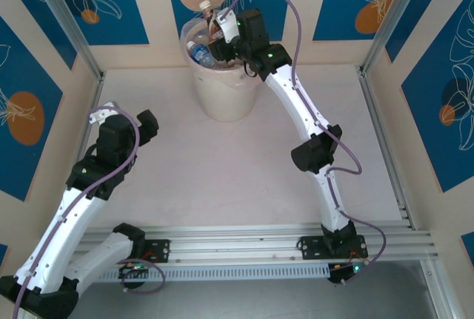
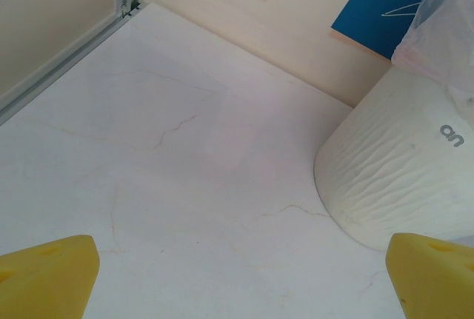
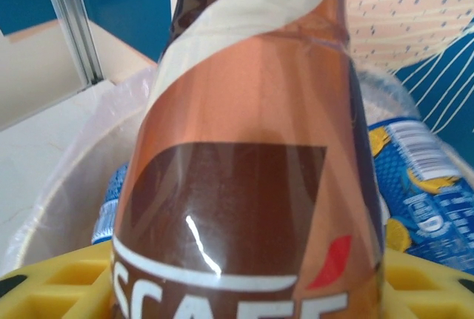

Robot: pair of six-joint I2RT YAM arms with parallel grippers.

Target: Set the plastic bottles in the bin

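Above the bin [image 1: 222,93], from overhead, the right gripper [image 1: 219,29] grips a brown bottle [image 1: 208,12] cap up; a blue-labelled bottle [image 1: 198,51] lies inside. Well left of the bin, the left gripper [image 1: 147,121] hangs over the table [image 1: 222,178]. Left wrist: yellow fingers [image 2: 48,274] stand wide, the bin to their right. Right wrist: the brown bottle sits between yellow pads [image 3: 52,282] over the bin.

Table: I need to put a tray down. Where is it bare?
Bare: table between left arm and right arm, in front of the bin. Crowded: bin mouth, with bottles and right end effector gripping a brown bottle.
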